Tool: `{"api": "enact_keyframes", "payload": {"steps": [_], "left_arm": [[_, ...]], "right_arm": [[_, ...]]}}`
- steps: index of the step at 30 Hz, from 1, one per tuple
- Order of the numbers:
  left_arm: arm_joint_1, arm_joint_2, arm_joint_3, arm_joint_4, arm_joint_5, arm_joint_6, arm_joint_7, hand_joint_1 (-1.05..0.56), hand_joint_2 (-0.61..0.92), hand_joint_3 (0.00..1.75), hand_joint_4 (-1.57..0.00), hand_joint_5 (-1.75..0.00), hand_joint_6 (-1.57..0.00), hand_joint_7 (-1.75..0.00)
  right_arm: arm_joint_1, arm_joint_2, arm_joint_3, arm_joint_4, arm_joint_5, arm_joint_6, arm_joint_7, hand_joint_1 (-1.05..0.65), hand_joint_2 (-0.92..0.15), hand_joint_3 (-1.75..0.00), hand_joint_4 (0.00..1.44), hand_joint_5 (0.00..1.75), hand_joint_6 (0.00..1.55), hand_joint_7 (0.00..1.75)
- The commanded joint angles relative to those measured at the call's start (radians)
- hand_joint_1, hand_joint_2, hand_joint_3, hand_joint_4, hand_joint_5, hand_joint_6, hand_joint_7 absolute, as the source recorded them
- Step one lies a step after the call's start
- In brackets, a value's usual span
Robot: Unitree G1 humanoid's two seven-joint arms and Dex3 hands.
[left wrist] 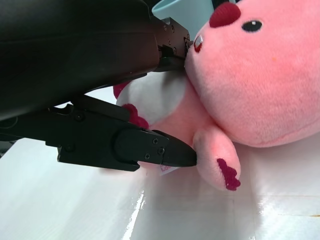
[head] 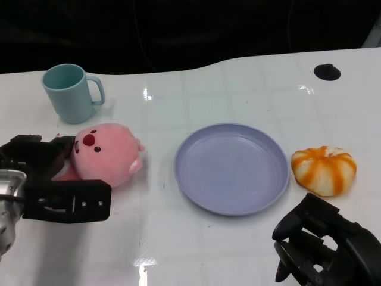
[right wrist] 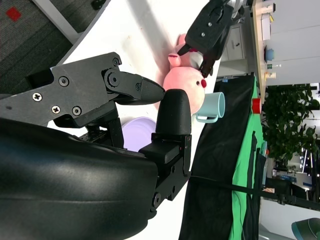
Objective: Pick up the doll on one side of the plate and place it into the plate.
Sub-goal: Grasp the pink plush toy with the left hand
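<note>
Doll (head: 104, 156) lies on table (head: 178, 250), left of plate (head: 231, 168), cup (head: 70, 93) just behind it. Left hand (head: 50, 179) fingers (left wrist: 150, 150) bracket doll's body, touching; firm grip not confirmed. Right hand (head: 327, 247) idle near plate, fingers closed, holding nothing.

Risks: soft plush may squeeze out if lifted now; swing could clip cup. No readable writing; small tag under doll illegible.

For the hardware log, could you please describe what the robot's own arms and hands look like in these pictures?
Both hands are matte black. The left hand has flat, blocky finger links with small screws; a bit of silver forearm shows behind it. The right hand has a rounded glossy shell and angular fingers with round screw heads, tapering to blunt tips. A black cable crosses the silver forearm; no markings are visible.
</note>
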Motion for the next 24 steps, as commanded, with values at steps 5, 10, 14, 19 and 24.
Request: {"api": "enact_keyframes", "payload": {"steps": [5, 10, 14, 19, 24], "left_arm": [[-0.028, -0.043, -0.041, 0.168, -0.050, -0.026, 0.018, -0.50, 0.92, 0.11, -0.41, -0.11, -0.40, -0.02], [-0.055, -0.065, -0.060, 0.271, -0.074, -0.056, 0.051, -0.37, 0.92, 0.08, -0.66, -0.15, -0.53, -0.05], [-0.075, -0.080, -0.083, 0.346, -0.070, -0.077, 0.088, -0.26, 0.92, 0.01, -0.67, -1.09, -0.77, -0.05], [-0.078, -0.080, -0.106, 0.419, -0.062, -0.147, 0.219, -0.22, 0.92, 0.09, -0.69, -1.38, -1.14, -0.30], [-0.062, -0.069, -0.098, 0.411, -0.076, -0.210, 0.360, -0.22, 0.92, 0.32, -0.76, -1.74, -0.57, -1.64]], "right_arm": [[0.006, -0.010, -0.005, -0.021, 0.009, 0.008, 0.001, -0.35, -0.91, -0.55, 0.59, 1.71, 0.48, 1.58], [0.003, -0.009, -0.005, -0.018, 0.007, 0.005, 0.001, -0.35, -0.90, -0.54, 0.60, 1.71, 0.48, 1.58], [0.002, -0.012, -0.005, -0.016, 0.002, 0.003, 0.002, -0.35, -0.90, -0.55, 0.59, 1.71, 0.48, 1.58], [0.006, -0.009, -0.004, -0.021, 0.002, 0.005, -0.001, -0.35, -0.90, -0.55, 0.60, 1.71, 0.49, 1.58], [0.005, -0.009, -0.005, -0.024, 0.004, 0.014, -0.002, -0.35, -0.90, -0.55, 0.59, 1.71, 0.49, 1.58]]}}
